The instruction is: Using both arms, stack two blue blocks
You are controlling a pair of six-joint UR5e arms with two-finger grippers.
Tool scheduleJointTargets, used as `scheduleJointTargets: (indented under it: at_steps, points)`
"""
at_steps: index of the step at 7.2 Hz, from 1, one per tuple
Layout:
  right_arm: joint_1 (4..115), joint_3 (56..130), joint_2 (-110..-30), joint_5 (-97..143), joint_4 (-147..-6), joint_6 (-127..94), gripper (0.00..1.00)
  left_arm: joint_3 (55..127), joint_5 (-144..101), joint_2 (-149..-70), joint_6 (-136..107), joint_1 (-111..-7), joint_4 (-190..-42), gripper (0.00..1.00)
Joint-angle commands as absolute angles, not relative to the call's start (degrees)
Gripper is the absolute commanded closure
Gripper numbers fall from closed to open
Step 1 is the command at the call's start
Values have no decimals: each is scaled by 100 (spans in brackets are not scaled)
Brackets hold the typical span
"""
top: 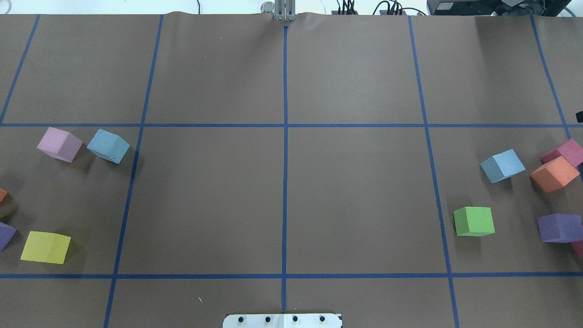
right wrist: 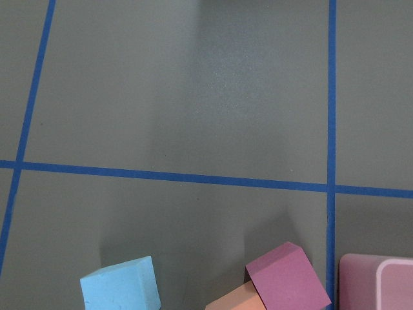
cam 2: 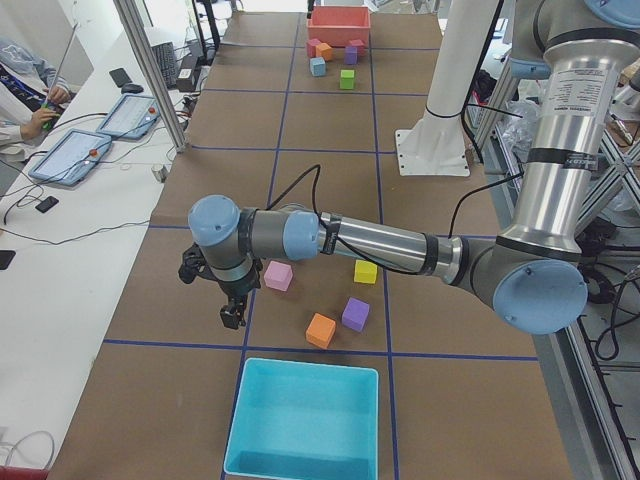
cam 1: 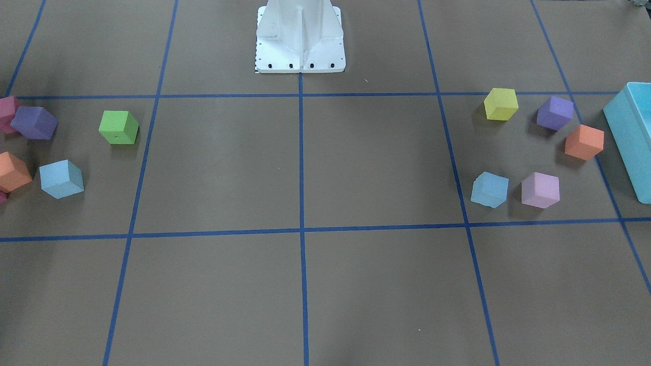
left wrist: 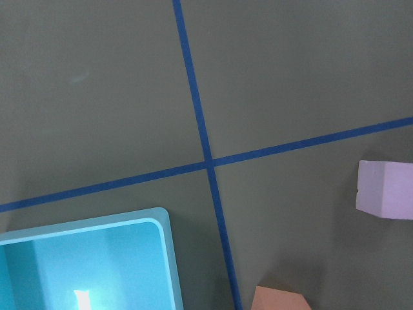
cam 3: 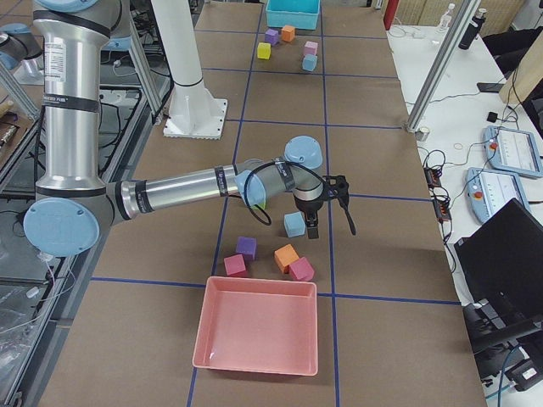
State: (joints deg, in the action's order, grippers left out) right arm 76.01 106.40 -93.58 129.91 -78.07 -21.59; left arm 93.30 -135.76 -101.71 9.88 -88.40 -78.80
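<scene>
Two pale blue blocks lie far apart on the brown table. One is on my left side (top: 108,146), next to a pale pink cube (top: 59,144); it also shows in the front view (cam 1: 490,189). The other is on my right side (top: 502,165), also in the front view (cam 1: 61,178), the exterior right view (cam 3: 294,224) and the right wrist view (right wrist: 121,284). My left gripper (cam 2: 231,311) hangs well above the table beside the pink cube, seen only from the left side. My right gripper (cam 3: 327,217) hangs just beside the right blue block, seen best from the right side. I cannot tell whether either is open.
A turquoise bin (cam 2: 300,420) stands at the table's left end, a salmon-pink bin (cam 3: 259,335) at its right end. Yellow (top: 45,247), green (top: 474,221), orange (top: 553,173), purple (top: 559,227) and magenta (top: 565,151) cubes lie around the blue blocks. The white pedestal (cam 1: 300,35) stands centre.
</scene>
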Motion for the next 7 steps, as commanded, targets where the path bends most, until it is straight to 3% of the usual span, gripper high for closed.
scheduleJointTargets:
  at_steps: [1, 7]
  points:
    - [7086, 10626, -8906, 13025, -8330, -2180, 0, 9439, -13579, -10537, 241, -8334, -7901, 0]
    - [6312, 10469, -8903, 12808, -8174, -2399, 1, 9510, -13570, -10714, -1518, -7139, -8429, 0]
